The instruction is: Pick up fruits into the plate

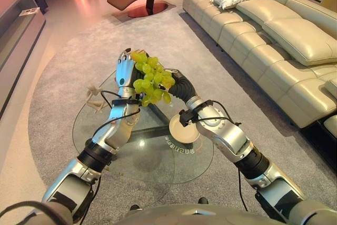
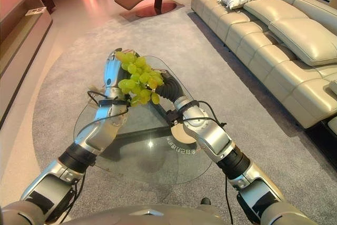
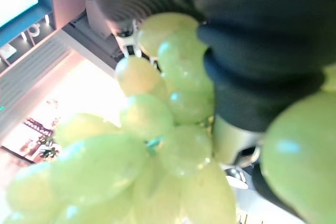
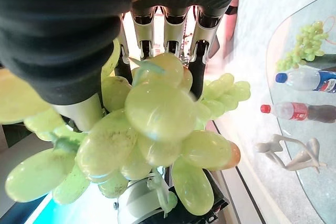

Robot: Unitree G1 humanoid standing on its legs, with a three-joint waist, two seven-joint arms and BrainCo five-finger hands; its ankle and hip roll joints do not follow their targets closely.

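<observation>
A bunch of green grapes (image 1: 152, 80) hangs in the air above the round glass table (image 1: 84, 135), between my two hands. My right hand (image 1: 181, 87) comes in from the right. In the right wrist view its fingers (image 4: 167, 30) and thumb curl round the grapes (image 4: 157, 114). On the left of the bunch my left hand (image 1: 124, 72) stands upright, its fingers bent round the fruit. A pale plate (image 1: 181, 133) lies on the glass under my right forearm, below and to the right of the bunch.
A white figurine (image 1: 95, 98) lies on the table's left side. The right wrist view shows a second grape bunch (image 4: 304, 45) and two bottles (image 4: 310, 80) on the glass. A beige sofa (image 1: 274, 35) runs along the right, with grey carpet around the table.
</observation>
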